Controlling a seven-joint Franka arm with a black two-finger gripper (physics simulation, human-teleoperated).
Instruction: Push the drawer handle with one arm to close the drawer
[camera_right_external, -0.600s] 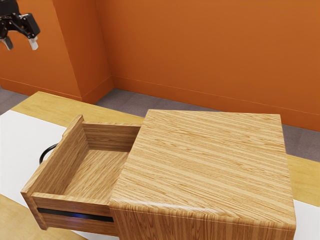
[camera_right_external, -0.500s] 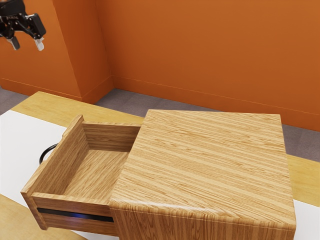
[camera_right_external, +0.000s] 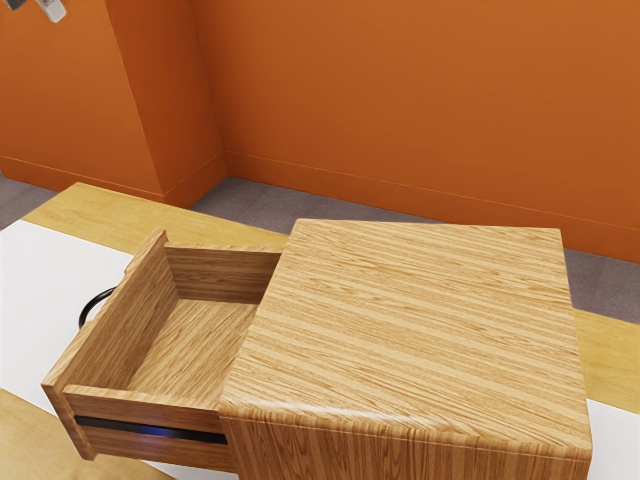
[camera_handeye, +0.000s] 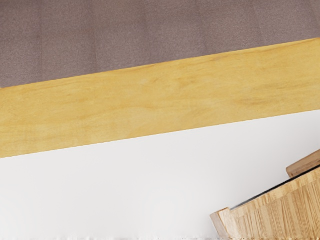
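At the exterior view's top left corner, my gripper (camera_right_external: 33, 5) hangs high above the table, its two fingertips apart with nothing between them. Well below it, the wooden drawer (camera_right_external: 190, 350) stands pulled out of its cabinet (camera_right_external: 420, 330). The black curved handle (camera_right_external: 90, 304) sits on the outer face of the drawer's front panel, partly hidden by that panel. Open space separates my gripper from the handle. A corner of the wooden drawer unit (camera_handeye: 270, 210) enters the wrist view at its lower right.
The cabinet and drawer rest on a white strip (camera_right_external: 25, 300) across the yellow wooden table (camera_right_external: 90, 205). Behind the table are grey floor (camera_right_external: 270, 200) and orange walls (camera_right_external: 400, 100). The table's long edge crosses the wrist view, with floor (camera_handeye: 150, 35) beyond.
My gripper has risen to the exterior view's top edge, after a small shift toward that view's right between the two earlier pictures. Drawer and cabinet have stayed put.
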